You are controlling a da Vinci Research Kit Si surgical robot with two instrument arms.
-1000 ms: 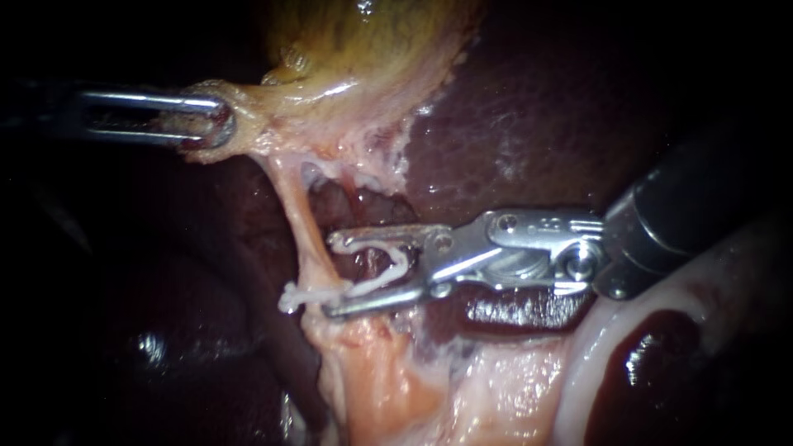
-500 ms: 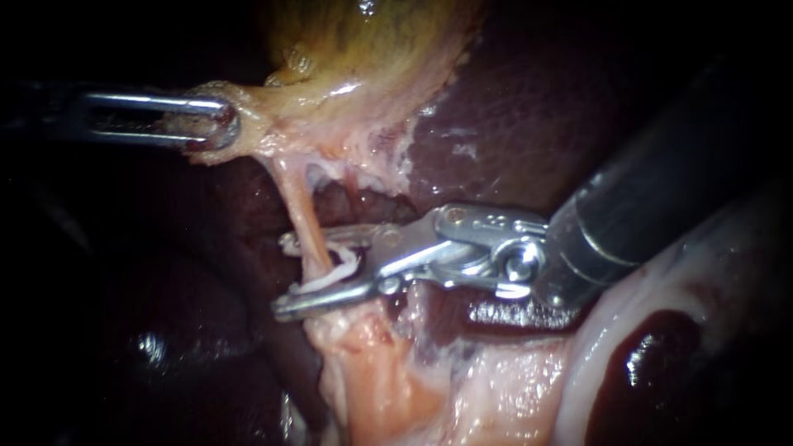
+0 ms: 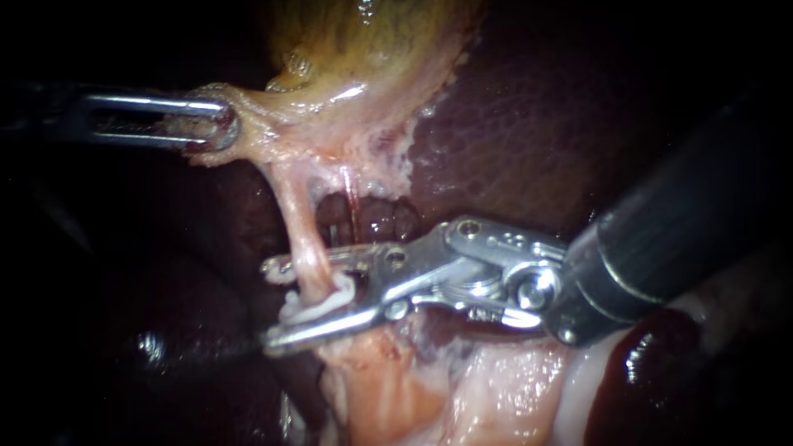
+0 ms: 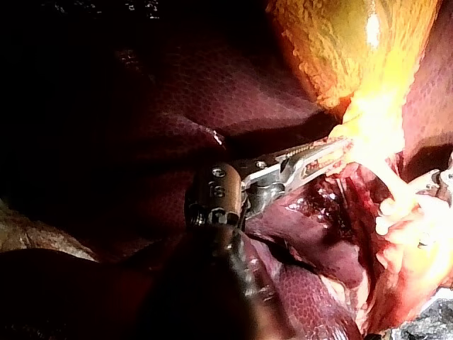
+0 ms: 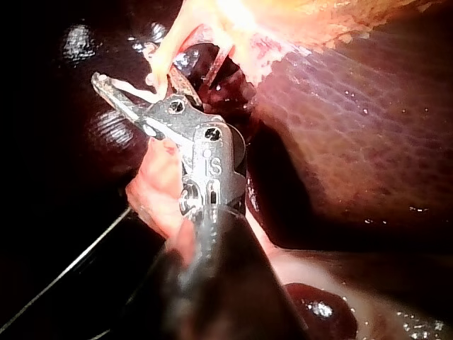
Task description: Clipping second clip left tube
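The left tube [image 3: 302,235] runs as a pale stretched strand from the gallbladder [image 3: 363,49] down to the pink tissue below. A white clip [image 3: 318,306] sits across its lower end. My right instrument [image 3: 273,304] comes in from the right with its jaws open, one on each side of the tube, right at the clip. In the right wrist view its jaws [image 5: 134,88] straddle the tube [image 5: 166,53]. My left instrument [image 3: 216,124] is shut on the gallbladder's yellowish edge and holds it out to the left; the left wrist view shows the same grip [image 4: 322,152].
Dark red liver [image 3: 529,140] lies behind and to the right. A thin reddish strand [image 3: 351,192] runs just right of the left tube. Pale pink tissue [image 3: 388,388] spreads below the jaws. A white-rimmed fold [image 3: 578,380] lies at the lower right.
My right instrument has moved left: its open jaws, formerly to the right of the tube, now straddle it at the white clip. The left instrument has kept its hold unmoved.
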